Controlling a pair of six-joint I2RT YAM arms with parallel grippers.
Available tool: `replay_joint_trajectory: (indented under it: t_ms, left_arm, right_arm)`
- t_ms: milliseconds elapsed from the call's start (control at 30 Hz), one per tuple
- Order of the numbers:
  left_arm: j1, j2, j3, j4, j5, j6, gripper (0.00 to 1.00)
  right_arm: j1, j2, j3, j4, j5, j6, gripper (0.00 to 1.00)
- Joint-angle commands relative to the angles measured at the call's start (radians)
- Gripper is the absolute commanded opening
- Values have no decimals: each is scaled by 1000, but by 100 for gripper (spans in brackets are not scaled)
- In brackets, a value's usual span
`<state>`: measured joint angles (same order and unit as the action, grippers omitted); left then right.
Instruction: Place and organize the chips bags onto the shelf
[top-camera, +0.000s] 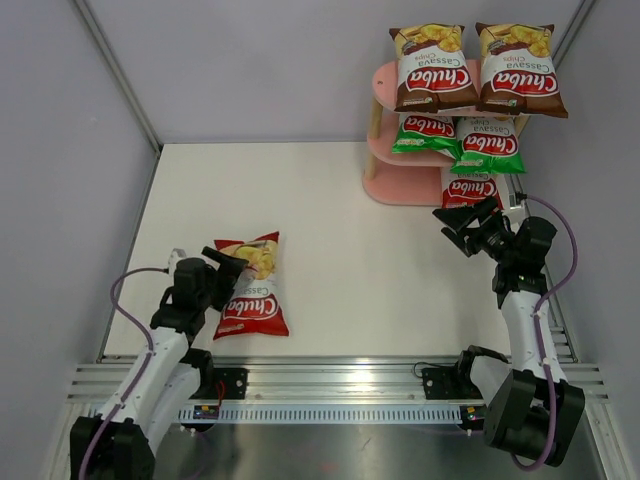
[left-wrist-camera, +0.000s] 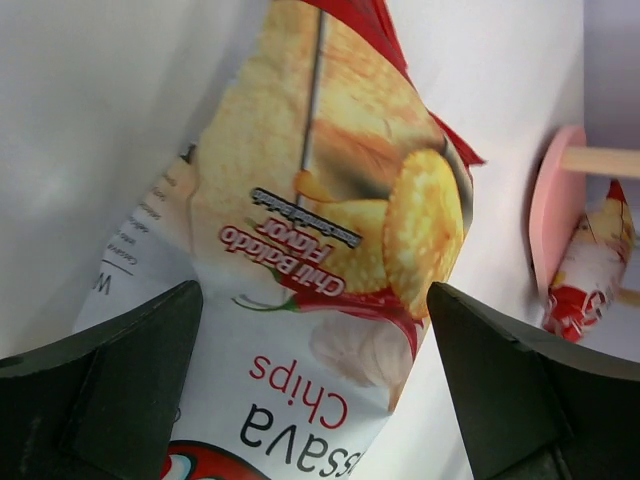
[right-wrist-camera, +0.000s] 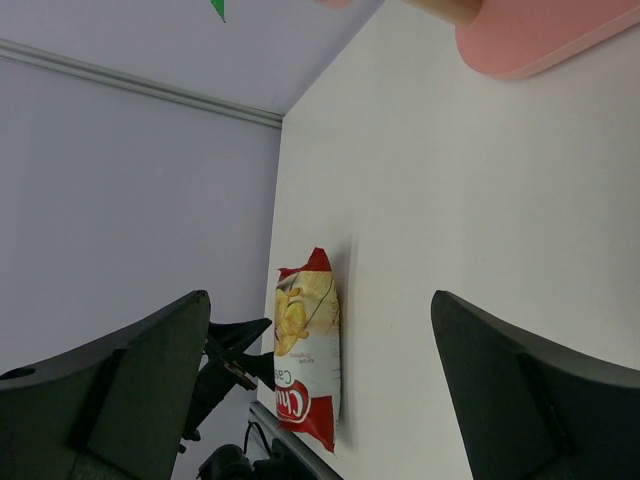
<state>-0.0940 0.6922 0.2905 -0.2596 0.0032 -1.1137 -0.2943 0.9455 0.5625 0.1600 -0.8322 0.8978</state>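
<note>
White table, grey enclosure walls, slotted metal rail along near edge

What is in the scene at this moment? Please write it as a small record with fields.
shelf: pink, three tiers, far right of the table
top tier: brown bags, two, side by side
middle tier: green bags, two, side by side
bottom tier: shelved red bag, partly hidden by the right arm
on table: loose red bag, lying flat
left gripper: open, at the loose red bag's left side, not closed on it
right gripper: open, empty, in front of the bottom tier
left to place: the loose red bag
</note>
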Motion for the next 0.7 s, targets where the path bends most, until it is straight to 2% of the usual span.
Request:
replay_joint_trajectory:
  t_ms: [0,100,200,333,467,600,667]
  left_arm:
    - [-152,99,-5,130,-72,-192,99]
    - [-229,217,70,186,-98,-199,99]
    - [-250,294,166,192,-89,-121,99]
    - [-248,403,317,135,-59,113,99]
    - [-248,421,409,82,-64,297,99]
    - [-214,417,443,74,-55,440,99]
    - [-144,428,432,98,38,489,99]
  right_arm:
    - [7,9,36,26,-22,-5,99]
    - [7,12,39,4,-21,-20,99]
    - [7,19,45,-8,-22,-39,100]
    - [7,26,53,-39,-25,-66,99]
    - [7,29,62,-56,-33,-94,99]
    - [7,27,76,-79,-42,-114,100]
    - [9,21,74,-77,-53,-114,99]
